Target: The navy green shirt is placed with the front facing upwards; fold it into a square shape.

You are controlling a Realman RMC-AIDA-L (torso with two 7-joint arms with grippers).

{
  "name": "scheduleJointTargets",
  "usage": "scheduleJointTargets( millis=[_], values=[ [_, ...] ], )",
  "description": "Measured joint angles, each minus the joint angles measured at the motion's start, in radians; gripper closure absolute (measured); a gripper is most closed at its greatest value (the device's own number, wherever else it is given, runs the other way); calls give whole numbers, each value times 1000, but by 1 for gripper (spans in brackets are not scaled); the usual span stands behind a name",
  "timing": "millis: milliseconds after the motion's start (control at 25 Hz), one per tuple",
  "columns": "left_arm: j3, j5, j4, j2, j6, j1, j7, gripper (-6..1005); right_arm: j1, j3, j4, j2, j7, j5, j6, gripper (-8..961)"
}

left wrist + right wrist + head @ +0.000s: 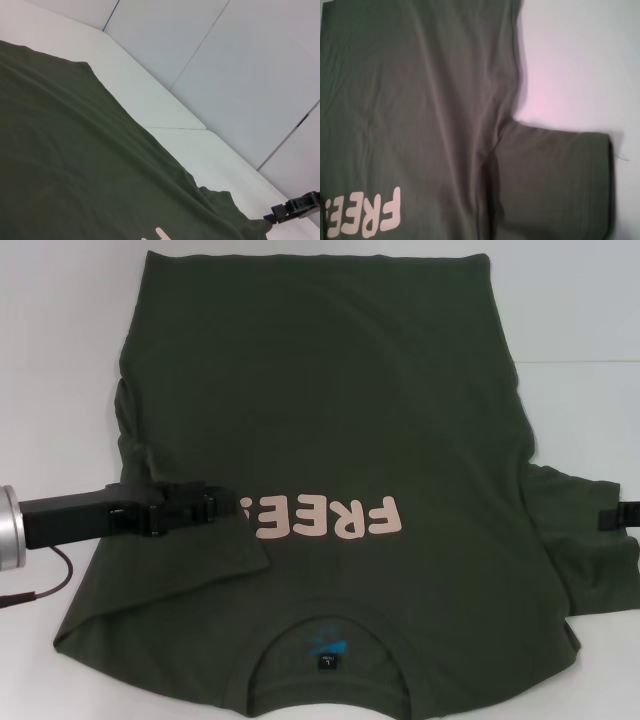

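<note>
One dark olive-green cotton T-shirt flat, front up, on white counter | soft, limp, light; take sleeve hem | left pincer over folded-in left sleeve, grip unclear | right pincer at right sleeve, grip unclear

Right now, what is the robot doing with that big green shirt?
It is folding the navy green shirt, which lies front up on a white table. The left claw is over the chest beside the pink FREE letters, and the left sleeve is already folded in over the shirt. The right sleeve lies flat and spread out. The right claw only peeks in at the table's edge by that sleeve.
</note>
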Motion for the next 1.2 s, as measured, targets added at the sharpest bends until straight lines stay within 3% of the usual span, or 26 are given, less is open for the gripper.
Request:
scheduleJointTargets(
  millis=[1080, 1200],
  values=[
    [0, -14, 0, 0, -26, -2, 1, 309, 27, -14, 21, 13, 1, 2, 14, 122],
    [0, -16, 0, 0, -26, 0, 1, 309, 27, -14, 21, 13, 1, 3, 17, 251]
  ],
)
